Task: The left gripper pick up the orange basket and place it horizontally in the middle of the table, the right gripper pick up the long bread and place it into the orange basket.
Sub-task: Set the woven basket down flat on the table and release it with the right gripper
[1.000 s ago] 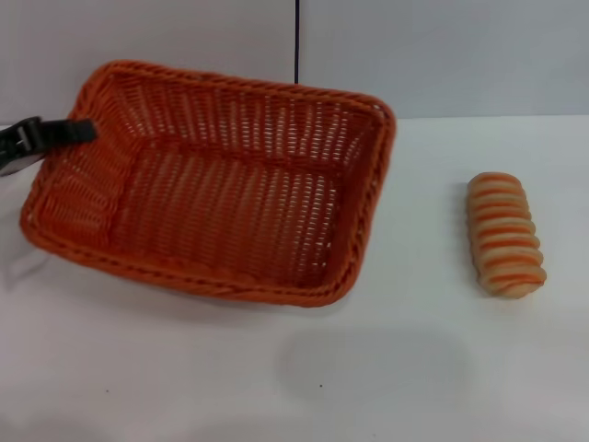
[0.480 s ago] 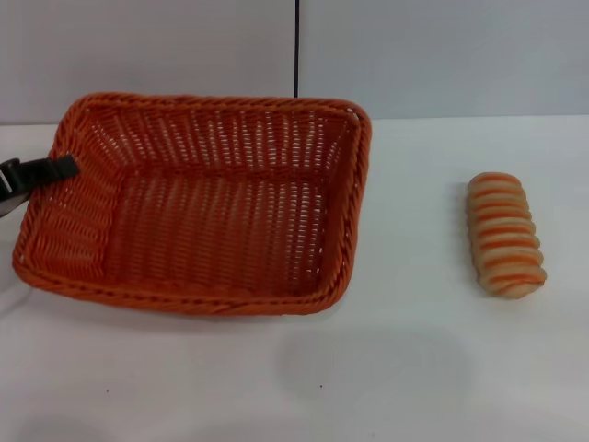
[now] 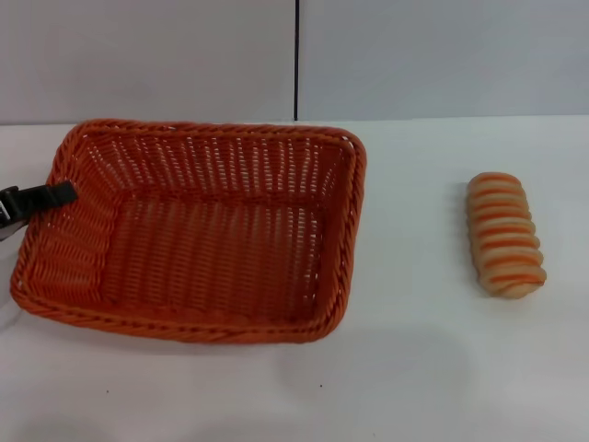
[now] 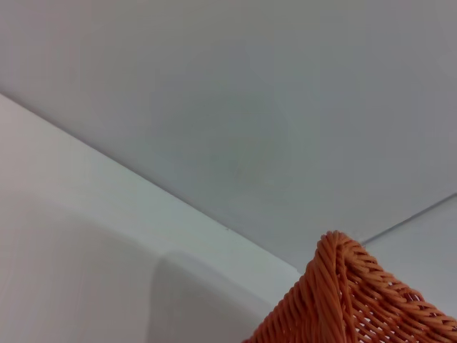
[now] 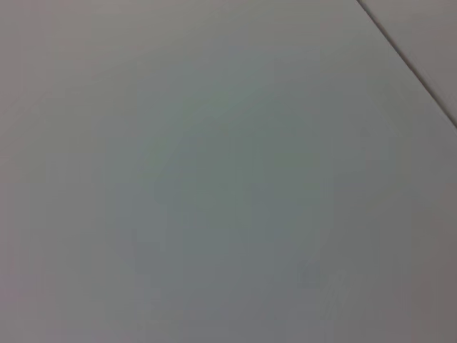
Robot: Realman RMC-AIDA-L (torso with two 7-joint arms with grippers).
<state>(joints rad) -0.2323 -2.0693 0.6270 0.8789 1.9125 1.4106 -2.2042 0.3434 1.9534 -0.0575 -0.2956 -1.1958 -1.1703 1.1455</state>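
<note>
The orange basket lies flat and crosswise on the white table, left of centre, with nothing inside. My left gripper comes in from the left edge of the head view, with a black finger over the basket's left rim, shut on it. One corner of the basket shows in the left wrist view. The long bread, pale with orange stripes, lies on the table well to the right of the basket. My right gripper is out of view; its wrist view shows only a plain grey surface.
A grey wall with a dark vertical seam runs behind the table. Bare tabletop lies between basket and bread and along the front edge.
The basket has swung from a tilted, skewed pose to level and crosswise, and has come down onto the table slightly nearer me. The left gripper moved with it. The bread has not moved.
</note>
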